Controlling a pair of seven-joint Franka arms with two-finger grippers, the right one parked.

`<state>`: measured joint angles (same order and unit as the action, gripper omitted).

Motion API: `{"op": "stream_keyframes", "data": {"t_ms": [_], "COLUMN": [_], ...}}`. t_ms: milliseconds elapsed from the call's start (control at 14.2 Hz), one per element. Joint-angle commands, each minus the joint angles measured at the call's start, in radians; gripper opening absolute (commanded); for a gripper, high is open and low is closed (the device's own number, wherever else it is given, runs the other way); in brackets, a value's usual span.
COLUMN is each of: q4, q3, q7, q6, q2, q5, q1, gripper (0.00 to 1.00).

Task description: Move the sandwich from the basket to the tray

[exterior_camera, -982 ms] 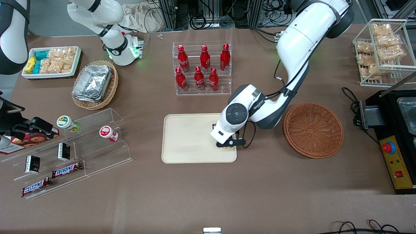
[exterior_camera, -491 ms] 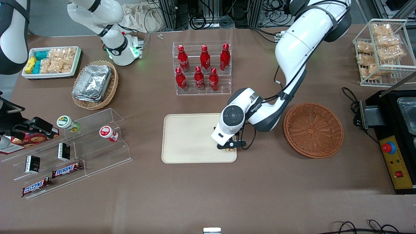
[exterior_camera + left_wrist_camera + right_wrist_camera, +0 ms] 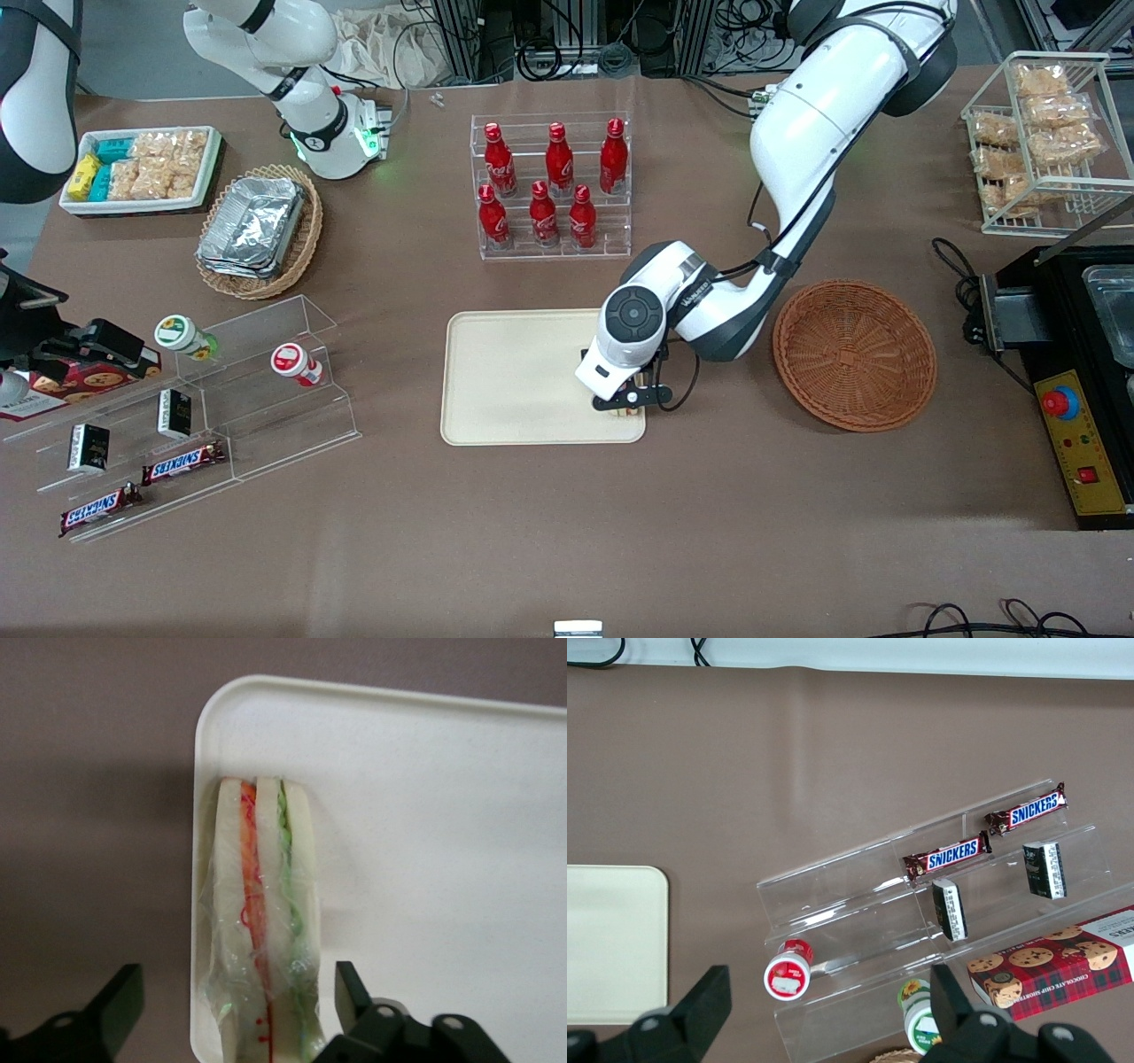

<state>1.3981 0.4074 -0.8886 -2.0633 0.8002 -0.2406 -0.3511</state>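
Sandwich [image 3: 264, 921] lies on tray [image 3: 514, 372] by its rim, at the basket-side [image 3: 854, 354] corner. Gripper [image 3: 239, 1010] just above, fingers spread wide, 1 each side, holding nothing.

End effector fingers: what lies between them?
In the left wrist view, the sandwich lies on the tray between the open end effector fingers.

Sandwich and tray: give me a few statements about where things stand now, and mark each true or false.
1. The sandwich lies on the tray. True.
2. The sandwich sits mid-tray. False: it lies along the tray's rim, near a corner.
3. The gripper is shut on the sandwich. False: its fingers are spread, clear of it.
4. The basket holds no sandwich. True.
5. The gripper hovers over the basket. False: it is above the tray.
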Motion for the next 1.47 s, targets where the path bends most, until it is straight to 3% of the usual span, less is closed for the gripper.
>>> {"op": "stream_keyframes", "data": {"t_ms": [0, 281, 491, 842, 982, 1193, 1404], "q4": [-0.027, -0.019, -0.018, -0.016, -0.010, 0.030, 0.045], "q3": [-0.004, 0.002, 0.001, -0.016, -0.085, -0.235, -0.326], "q7": [-0.026, 0.020, 0.193, 0.425, 0.540, 0.754, 0.913], "q6": [0.034, 0.252, 0.382, 0.480, 0.497, 0.505, 0.499], "q2": [-0.054, -0.212, -0.308, -0.386, -0.421, -0.475, -0.493], "q5": [-0.022, -0.003, 0.066, 0.092, 0.102, 0.175, 0.182], "q1": [-0.002, 0.101, 0.182, 0.314, 0.322, 0.314, 0.314], "gripper": [1.00, 0.99, 0.99, 0.99, 0.99, 0.99, 1.00]}}
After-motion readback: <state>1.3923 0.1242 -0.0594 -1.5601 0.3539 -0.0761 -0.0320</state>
